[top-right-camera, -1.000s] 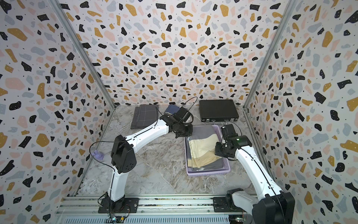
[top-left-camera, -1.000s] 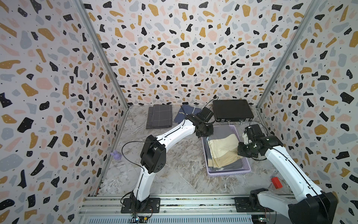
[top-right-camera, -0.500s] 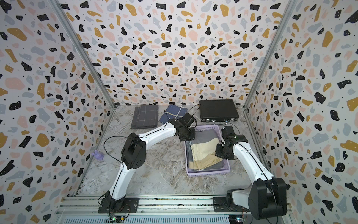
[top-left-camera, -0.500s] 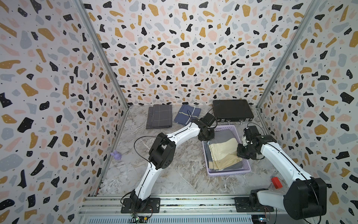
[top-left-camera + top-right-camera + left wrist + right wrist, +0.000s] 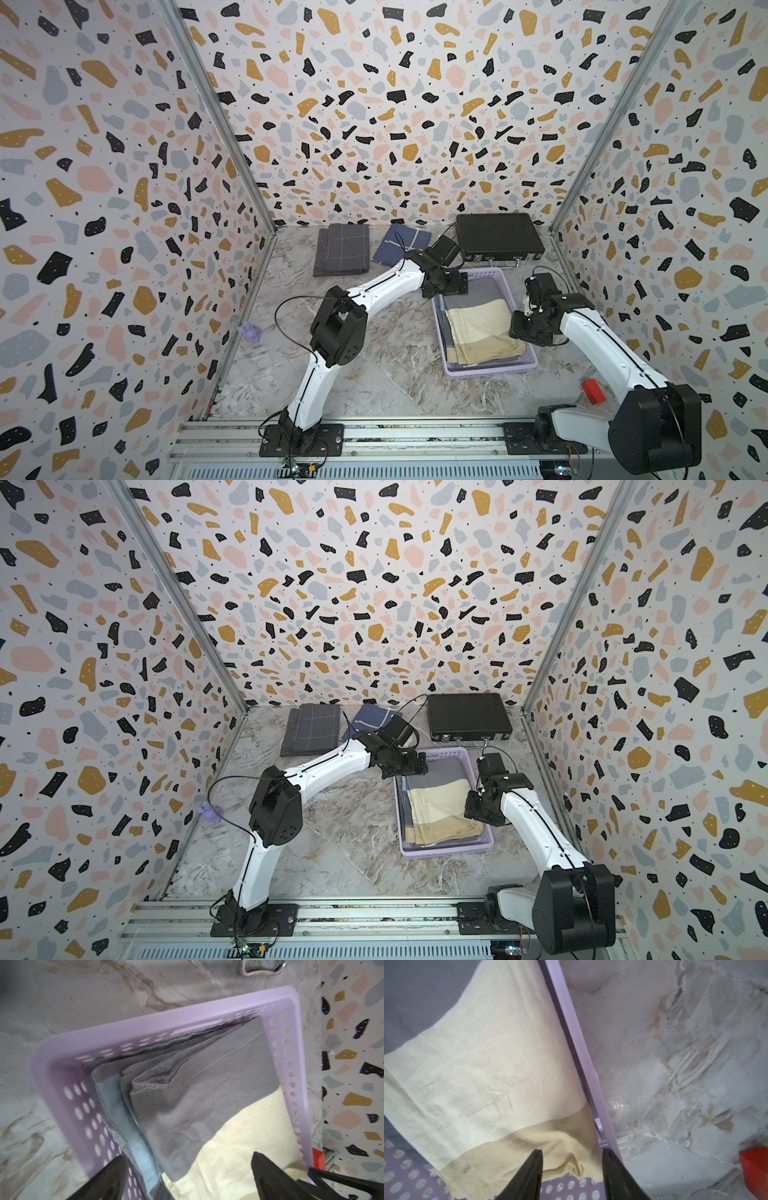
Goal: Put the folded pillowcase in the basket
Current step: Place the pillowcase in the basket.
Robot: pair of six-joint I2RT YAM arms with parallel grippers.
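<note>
Marbled tabletop (image 5: 374, 374): creased cream pillowcase (image 5: 478, 328) fills perforated basket (image 5: 490, 370); left pincer (image 5: 188, 1158), right pincer (image 5: 572, 1150) apart.

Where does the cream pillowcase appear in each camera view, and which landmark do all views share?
Top view: cream pillowcase inside the lavender basket, right of centre.
Top view: same place, in the basket.
Left wrist: it overlaps the grey cloth in the basket.
Right wrist: it fills much of the picture, beside the basket rim.
Shared landmark: the basket's lavender rim.
</note>
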